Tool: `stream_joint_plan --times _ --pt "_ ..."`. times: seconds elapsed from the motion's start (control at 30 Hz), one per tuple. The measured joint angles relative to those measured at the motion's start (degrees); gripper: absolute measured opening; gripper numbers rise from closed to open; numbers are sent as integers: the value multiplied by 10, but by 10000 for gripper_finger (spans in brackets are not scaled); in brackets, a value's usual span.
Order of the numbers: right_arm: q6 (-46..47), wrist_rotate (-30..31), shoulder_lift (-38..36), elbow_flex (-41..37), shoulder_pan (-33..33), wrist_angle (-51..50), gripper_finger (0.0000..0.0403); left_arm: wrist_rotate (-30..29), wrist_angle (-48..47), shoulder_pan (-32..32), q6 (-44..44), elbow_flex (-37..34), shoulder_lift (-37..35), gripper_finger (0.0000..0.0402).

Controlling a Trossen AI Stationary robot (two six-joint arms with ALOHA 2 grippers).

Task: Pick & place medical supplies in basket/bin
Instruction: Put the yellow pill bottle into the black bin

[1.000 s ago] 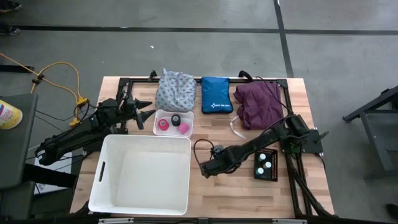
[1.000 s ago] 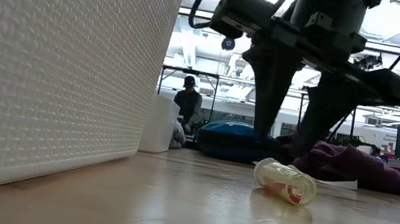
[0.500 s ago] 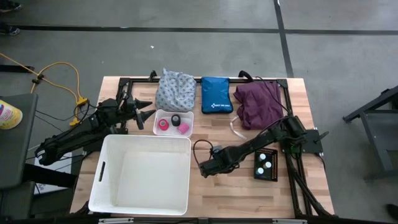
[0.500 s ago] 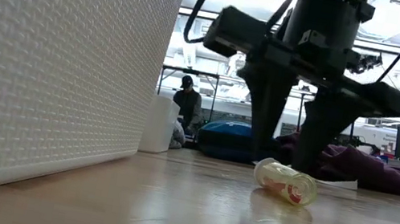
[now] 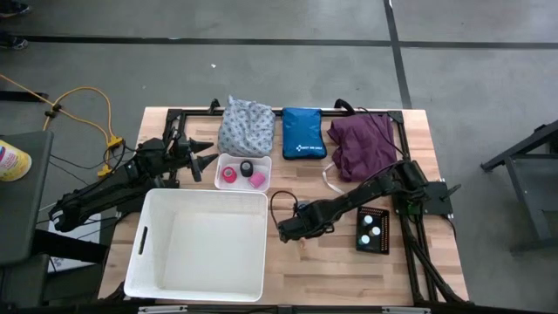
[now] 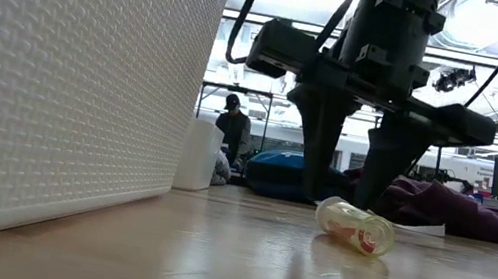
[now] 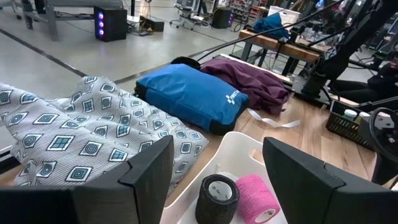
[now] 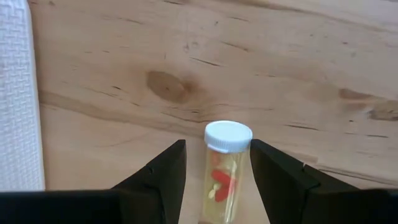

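Observation:
A small clear vial (image 8: 227,168) with a white cap (image 8: 228,135) and red contents lies on its side on the wood, also seen in the low view (image 6: 354,226). My right gripper (image 8: 217,180) (image 5: 288,232) is open, pointing down, with one finger on each side of the vial's body; no touch shows. My left gripper (image 7: 214,168) (image 5: 205,160) is open and waits above the small white tray (image 5: 243,173) that holds a black tape roll (image 7: 217,196) and a pink tape roll (image 7: 256,198). The patterned cloth (image 5: 245,127) and the purple cloth (image 5: 360,144) lie at the far edge.
The large white bin (image 5: 199,247) stands just left of the right gripper. A black tray (image 5: 373,231) with white-capped vials sits to the gripper's right. The blue zip pouch (image 5: 303,133) lies between the two cloths. A white strip (image 5: 330,179) lies by the purple cloth.
My right gripper has come down over the lying vial and shifted a little toward the white bin, its fingers staying apart. The vial has not moved.

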Motion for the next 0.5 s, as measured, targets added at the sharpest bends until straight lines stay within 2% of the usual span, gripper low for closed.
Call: stream_joint_plan --times 0.5 --pt "-11 -27 27 0 -3 11 166 0 0 0 0 0 0 240"
